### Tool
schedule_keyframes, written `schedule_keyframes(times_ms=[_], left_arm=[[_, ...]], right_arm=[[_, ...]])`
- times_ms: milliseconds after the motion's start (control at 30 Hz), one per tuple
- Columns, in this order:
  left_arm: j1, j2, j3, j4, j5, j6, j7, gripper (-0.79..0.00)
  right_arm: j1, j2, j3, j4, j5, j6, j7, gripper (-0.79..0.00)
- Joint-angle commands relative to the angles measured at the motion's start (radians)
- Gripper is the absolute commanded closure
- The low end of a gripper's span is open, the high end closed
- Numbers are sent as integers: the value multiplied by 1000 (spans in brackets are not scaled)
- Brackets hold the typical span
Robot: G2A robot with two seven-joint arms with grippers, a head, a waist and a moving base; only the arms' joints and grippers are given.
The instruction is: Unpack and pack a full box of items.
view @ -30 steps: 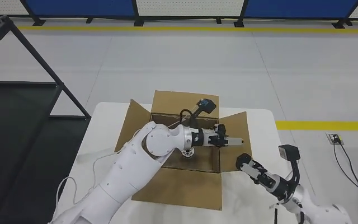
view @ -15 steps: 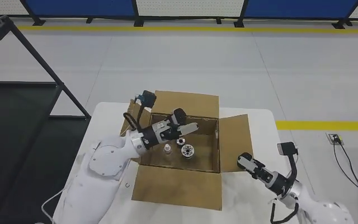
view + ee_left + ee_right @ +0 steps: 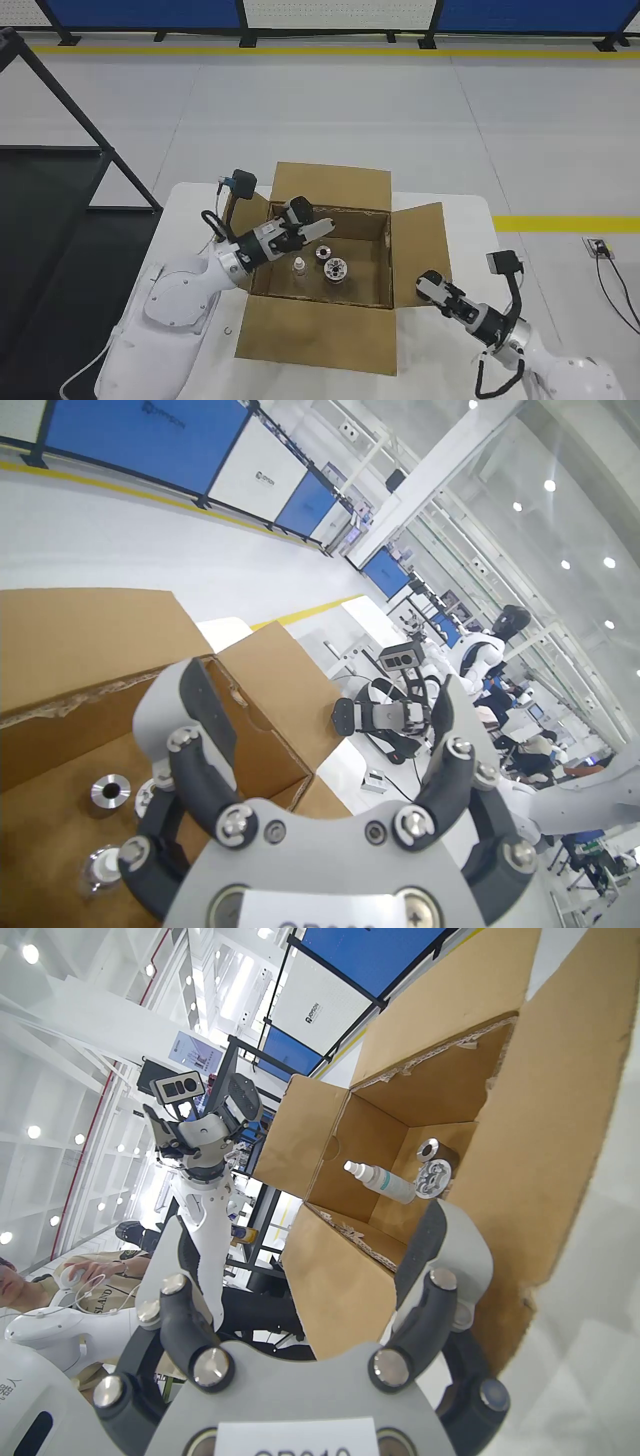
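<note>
Cardboard box (image 3: 315, 338) flaps (image 3: 418, 250) splayed; left pincer (image 3: 318, 228) agape near left wall.

The right gripper (image 3: 305, 1238), jaws standing apart, is facing the open box (image 3: 550, 1128), where a spray bottle (image 3: 382, 1182) is sitting just beside a metal cylinder (image 3: 432, 1151) and a round metal part (image 3: 434, 1179).

Box (image 3: 335, 185) brown; bottle (image 3: 385, 1181) white; metal cylinder (image 3: 110, 791) silver; table (image 3: 190, 215) white.
</note>
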Motion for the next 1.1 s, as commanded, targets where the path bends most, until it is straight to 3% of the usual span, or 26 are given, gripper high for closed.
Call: schedule_keyframes(times_ms=[0,467,1067], left_arm=[[27,4,-20,-4,15,8,23,-785],[151,30,-133,-18,25,41,51,-785],[250,52,-223,-30,-30,47,81,-785]], right_arm=[[33,1,-20,13,-7,19,0,-785],[140,5,-67,103,-90,137,-105,-785],[177,23,-125,132,-224,223,-34,-785]])
